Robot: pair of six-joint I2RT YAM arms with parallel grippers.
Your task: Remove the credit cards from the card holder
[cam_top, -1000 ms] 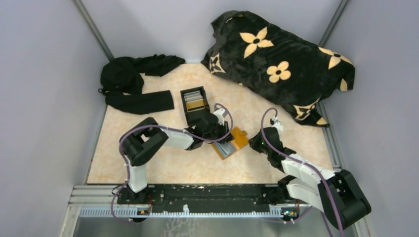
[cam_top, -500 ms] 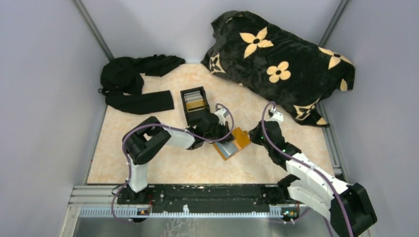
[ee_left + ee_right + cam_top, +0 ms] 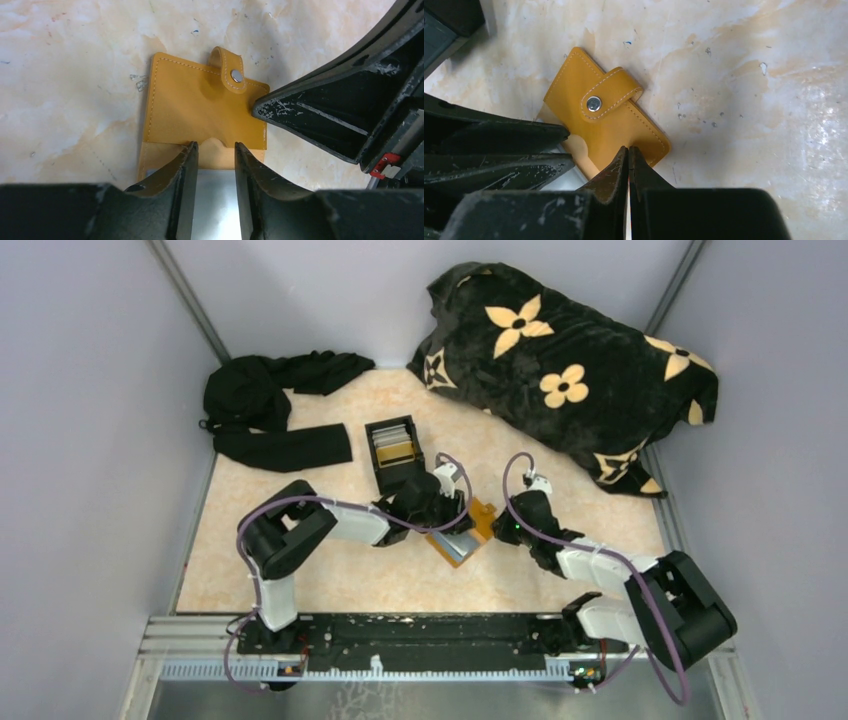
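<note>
on the table (image 3: pixel 330 580), card holder (image 3: pixel 482 516) lies diagonally, credit cards (image 3: pixel 456 545) jutting near-left.

You had the orange-tan card holder (image 3: pixel 482 517) lying flat on the marbled table (image 3: pixel 330 585), near its centre, with the strap unfastened. The silvery credit cards (image 3: pixel 458 546) stuck partway out of its open end, toward 7 o'clock.

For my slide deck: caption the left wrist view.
The left fingers frame a silvery card protruding from the orange card holder.
</note>
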